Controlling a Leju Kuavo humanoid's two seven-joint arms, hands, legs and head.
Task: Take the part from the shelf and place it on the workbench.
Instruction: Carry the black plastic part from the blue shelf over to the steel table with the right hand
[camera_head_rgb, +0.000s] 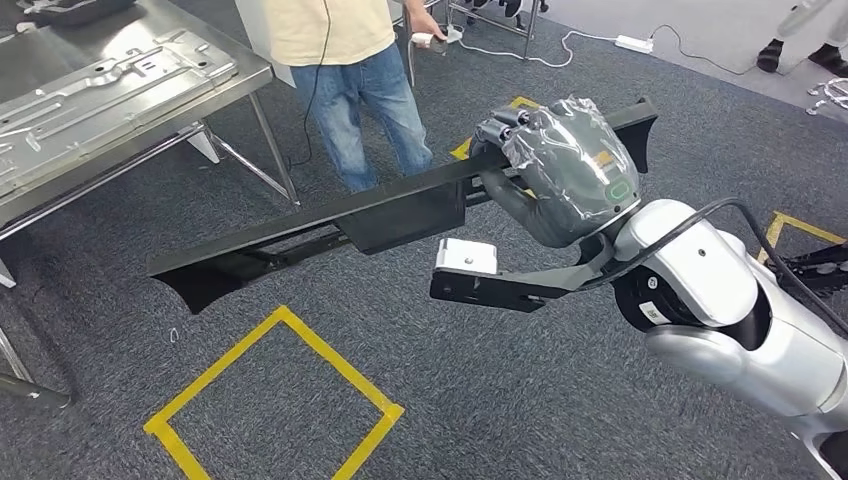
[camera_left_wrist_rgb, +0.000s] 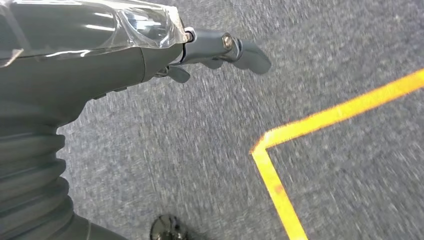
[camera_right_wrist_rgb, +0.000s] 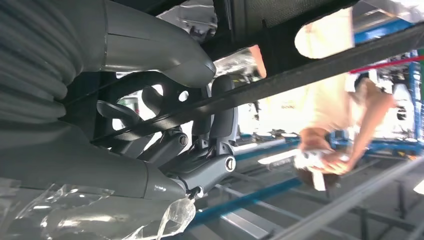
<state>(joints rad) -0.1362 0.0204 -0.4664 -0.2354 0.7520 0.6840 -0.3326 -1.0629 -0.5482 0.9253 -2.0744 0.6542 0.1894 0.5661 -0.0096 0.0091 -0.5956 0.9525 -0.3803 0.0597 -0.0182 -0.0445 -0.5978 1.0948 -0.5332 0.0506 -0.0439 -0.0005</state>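
Gripping the long black metal part near its right end, the right hand holds it level above grey carpet; the left hand hangs with fingers loosely apart, holding nothing.

A person in a pale yellow shirt and blue jeans stands on the grey carpet, holding a small white object in one hand (what it is cannot be told). Yellow tape marks a square on the carpet. A white power strip lies beyond.
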